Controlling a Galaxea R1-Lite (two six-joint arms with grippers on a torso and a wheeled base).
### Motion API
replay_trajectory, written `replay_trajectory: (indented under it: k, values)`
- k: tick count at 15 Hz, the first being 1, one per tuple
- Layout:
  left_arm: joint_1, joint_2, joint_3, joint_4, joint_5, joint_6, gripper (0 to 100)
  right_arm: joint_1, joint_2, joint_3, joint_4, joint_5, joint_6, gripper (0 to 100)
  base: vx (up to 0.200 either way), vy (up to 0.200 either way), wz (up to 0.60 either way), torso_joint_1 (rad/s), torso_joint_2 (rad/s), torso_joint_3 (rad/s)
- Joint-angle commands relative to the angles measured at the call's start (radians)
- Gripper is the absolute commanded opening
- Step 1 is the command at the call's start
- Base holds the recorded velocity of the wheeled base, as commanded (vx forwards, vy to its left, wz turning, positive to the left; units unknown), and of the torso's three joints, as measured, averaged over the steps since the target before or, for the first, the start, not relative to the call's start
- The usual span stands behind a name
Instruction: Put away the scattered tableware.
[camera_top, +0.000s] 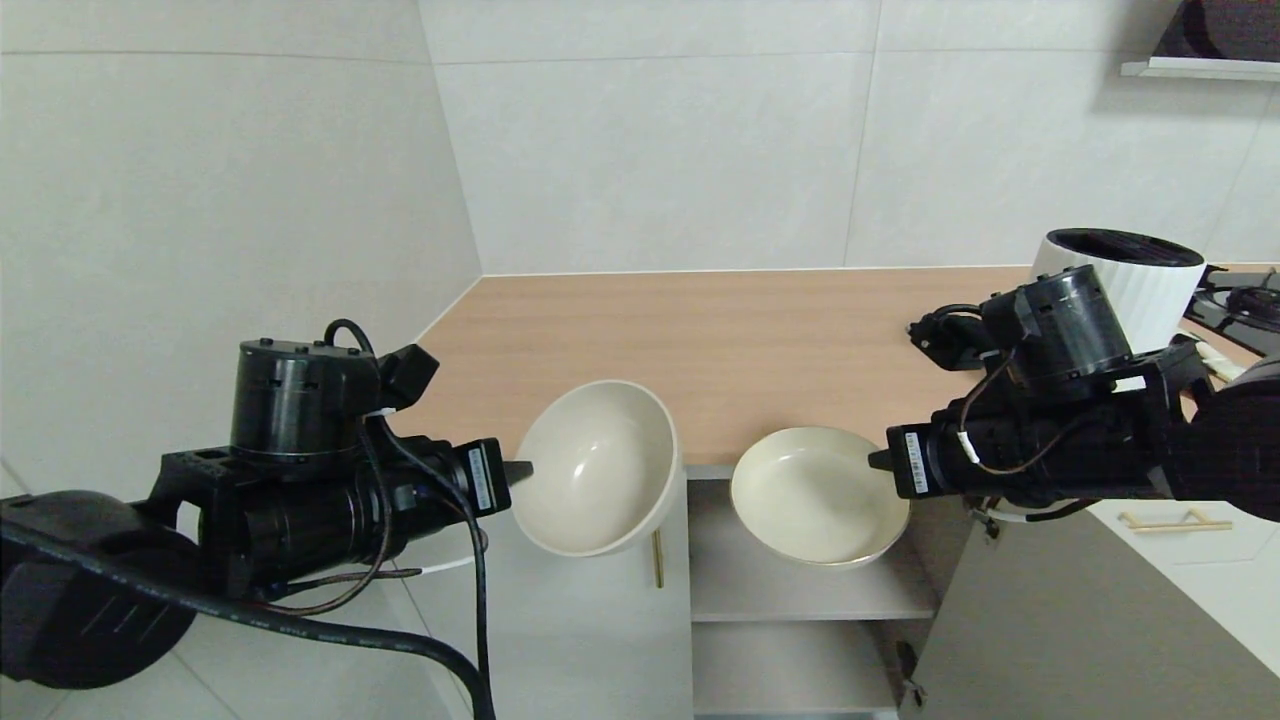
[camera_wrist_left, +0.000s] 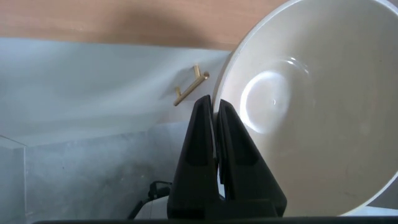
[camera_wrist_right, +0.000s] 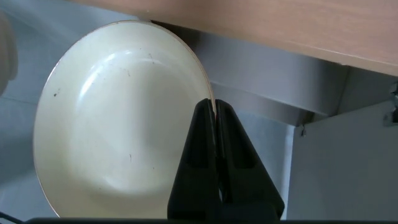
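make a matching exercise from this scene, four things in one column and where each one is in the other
Things:
1. deep bowl
2. shallow plate
3. white ribbed container
4. brass handle

Places:
A. standing on the wooden countertop, on the robot's right
B. gripped by its rim in the left gripper
C. fixed to the cabinet door below the countertop
D. gripped by its rim in the right gripper

Pairs: 1-B, 2-D, 3-A, 4-C
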Motion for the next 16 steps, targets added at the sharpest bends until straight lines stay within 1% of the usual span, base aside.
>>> replay_trajectory:
  k: [1,10,16]
  values:
    - [0.0,0.004,0.0,0.001,0.0,0.0,0,0.0,0.004,0.0,0.001,0.0,0.0,0,0.0,0.0,0.0,-0.139,0.32,0.193]
    - [0.0,0.008,-0.001,0.001,0.0,0.0,0,-0.001,0.018,0.0,0.001,-0.001,-0.002,0,0.0,0.0,0.0,-0.187,0.47,0.267]
    - [0.0,0.011,-0.001,0.001,0.0,0.0,0,-0.001,0.024,0.001,0.001,-0.001,-0.002,0,0.0,0.0,0.0,-0.157,0.46,0.299]
